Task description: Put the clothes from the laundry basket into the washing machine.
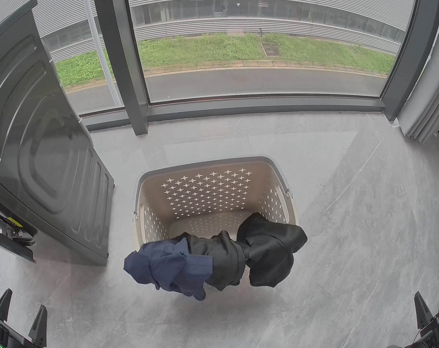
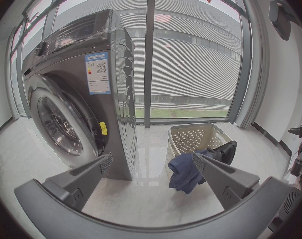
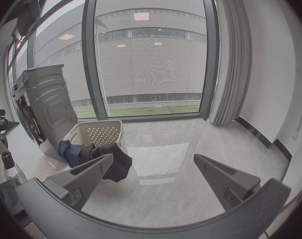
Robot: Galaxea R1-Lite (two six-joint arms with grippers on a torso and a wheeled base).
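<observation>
Head view: you have one cream laundry basket (image 1: 214, 189) on the floor (image 1: 354, 209), just beside one washing machine (image 1: 40, 146) on your left, so the carry should be short. Three clothes hang over the basket's near rim, not down inside: one blue garment (image 1: 168, 267), one grey-green garment (image 1: 224, 259) and one black garment (image 1: 270, 254), bunched and touching. They spill outward toward you, which likely makes for an easy pinch from above. Your left gripper (image 1: 22, 310) and right gripper (image 1: 433, 298) sit low at the near corners, well apart from the basket and both empty. Left wrist view: the left gripper (image 2: 152, 161) has its jaws spread wide with nothing between them. It faces the washing machine's front and its round door (image 2: 59, 126), which stands open. Basket and clothes are beside the machine. Right wrist view: the right gripper (image 3: 152, 161) also has its jaws wide and empty over bare floor, with the black garment (image 3: 116, 165) nearest it. Count: three garments, one basket, one machine, none loaded yet.
</observation>
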